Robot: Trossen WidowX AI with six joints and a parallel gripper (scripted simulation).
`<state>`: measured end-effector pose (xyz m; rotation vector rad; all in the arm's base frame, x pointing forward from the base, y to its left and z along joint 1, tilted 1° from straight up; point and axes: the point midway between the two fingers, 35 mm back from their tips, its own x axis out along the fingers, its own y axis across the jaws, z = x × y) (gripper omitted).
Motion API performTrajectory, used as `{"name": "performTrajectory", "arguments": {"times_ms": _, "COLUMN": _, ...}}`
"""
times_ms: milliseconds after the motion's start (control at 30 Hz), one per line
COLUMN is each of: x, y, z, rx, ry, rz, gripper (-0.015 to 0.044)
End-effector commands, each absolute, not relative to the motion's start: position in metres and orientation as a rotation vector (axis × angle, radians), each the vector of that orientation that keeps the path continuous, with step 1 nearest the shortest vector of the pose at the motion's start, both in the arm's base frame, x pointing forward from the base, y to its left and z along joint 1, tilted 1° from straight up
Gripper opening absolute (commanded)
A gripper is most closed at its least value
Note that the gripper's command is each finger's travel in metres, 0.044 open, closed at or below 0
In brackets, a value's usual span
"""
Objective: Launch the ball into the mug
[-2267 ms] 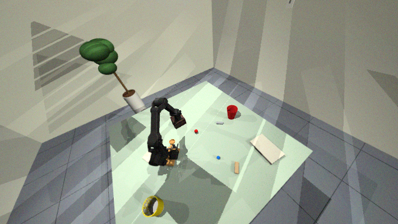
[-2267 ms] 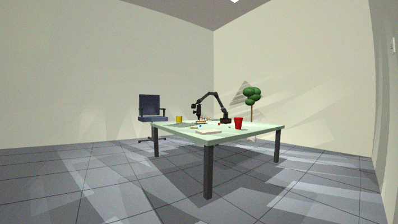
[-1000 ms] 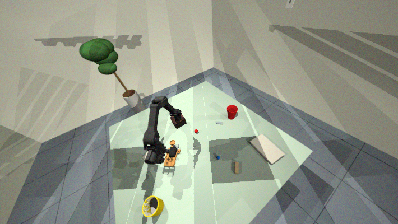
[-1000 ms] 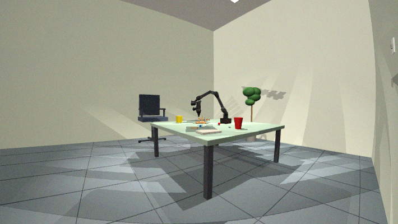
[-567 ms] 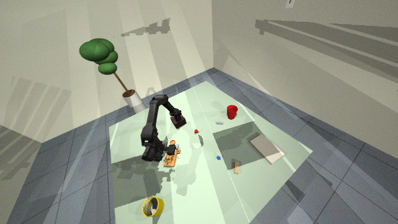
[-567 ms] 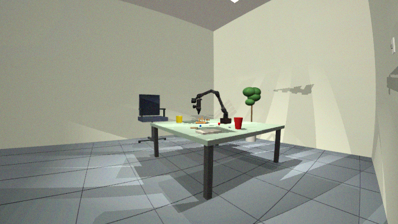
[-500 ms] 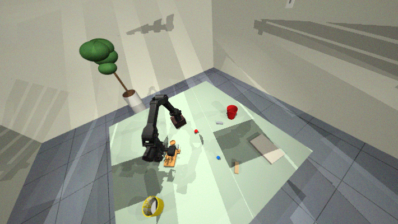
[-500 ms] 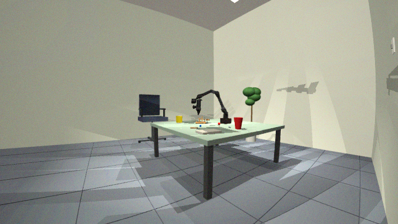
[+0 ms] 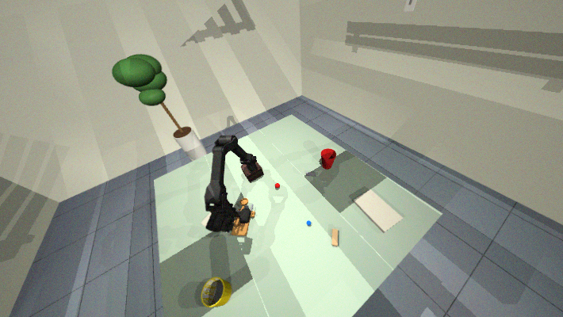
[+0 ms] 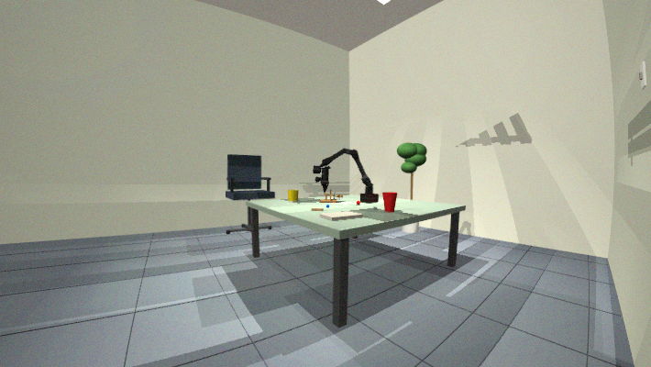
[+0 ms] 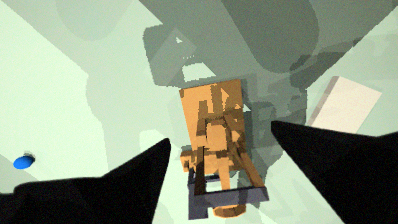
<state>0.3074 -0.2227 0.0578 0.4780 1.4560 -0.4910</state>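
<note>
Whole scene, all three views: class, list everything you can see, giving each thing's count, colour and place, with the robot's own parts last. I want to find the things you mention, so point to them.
catapult point(image 9: 240, 228) point(image 11: 212, 100): 1, orange-brown, on the table below the jaws
mug point(image 9: 227, 292) point(image 10: 292, 195): 1, yellow, on the table
cup point(image 9: 327, 160) point(image 10: 390, 202): 1, red, on the table
small balls: 2, one red point(image 9: 277, 185) point(image 10: 358, 203), one blue point(image 9: 308, 223) point(image 10: 327, 206) point(image 11: 23, 162), on the table
small block point(image 9: 335, 238) point(image 10: 317, 209): 1, tan, on the table
flat slab point(image 9: 378, 210) point(image 10: 341, 216): 1, pale, on the table
table point(image 9: 293, 131) point(image 10: 340, 280): 1, pale green top, dark legs
potted tree point(image 9: 136, 71) point(image 10: 412, 150): 1, green, white pot, beyond the table
chair point(image 10: 244, 172): 1, dark blue, beyond the table
arm point(image 9: 217, 166) point(image 10: 358, 164): 1, black, on the table
jaws: 1 pair, black, open, above the catapult
</note>
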Motion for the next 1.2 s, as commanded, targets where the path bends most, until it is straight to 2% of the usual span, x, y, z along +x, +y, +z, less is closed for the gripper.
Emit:
{"name": "performTrajectory", "arguments": {"times_ms": 0, "x": 0.305, "y": -0.221, "z": 0.045, "rx": 0.486, "ry": 1.474, "rz": -0.491, "gripper": 0.044}}
{"name": "performTrajectory", "arguments": {"times_ms": 1167, "x": 0.306, "y": -0.221, "z": 0.005, "rx": 0.486, "ry": 1.475, "rz": -0.491, "gripper": 0.044}}
